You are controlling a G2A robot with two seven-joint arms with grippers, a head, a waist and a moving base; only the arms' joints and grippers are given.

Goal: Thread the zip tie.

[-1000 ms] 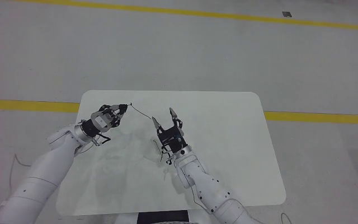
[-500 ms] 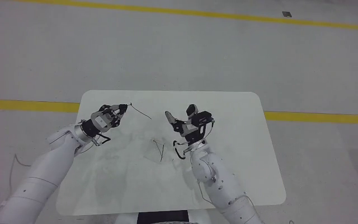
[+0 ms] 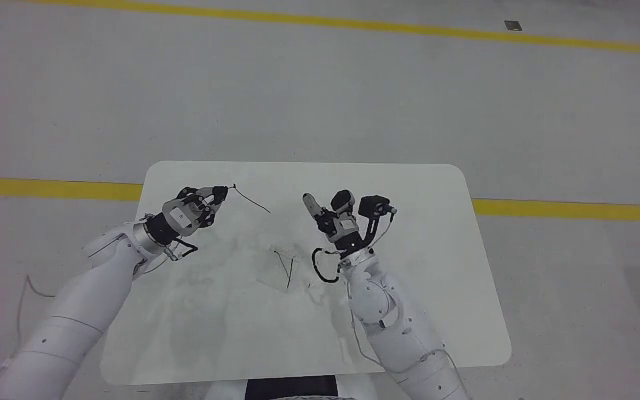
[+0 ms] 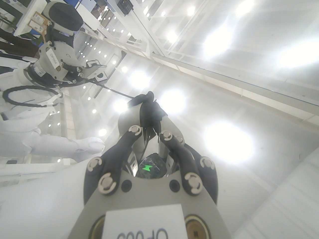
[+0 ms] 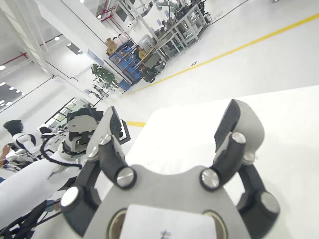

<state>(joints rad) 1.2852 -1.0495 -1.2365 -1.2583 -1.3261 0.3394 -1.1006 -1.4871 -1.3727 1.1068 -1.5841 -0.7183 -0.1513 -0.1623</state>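
— Zip tie (image 3: pixel 252 200): where is it?
— Clamped in the closed left end effector (image 3: pixel 214 193), tail held above the table (image 3: pixel 420 190) toward the right end effector (image 3: pixel 326 202), which gapes empty, probably to catch its tip.

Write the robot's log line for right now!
left gripper: shut on zip tie | right gripper: open, empty | threading: not yet
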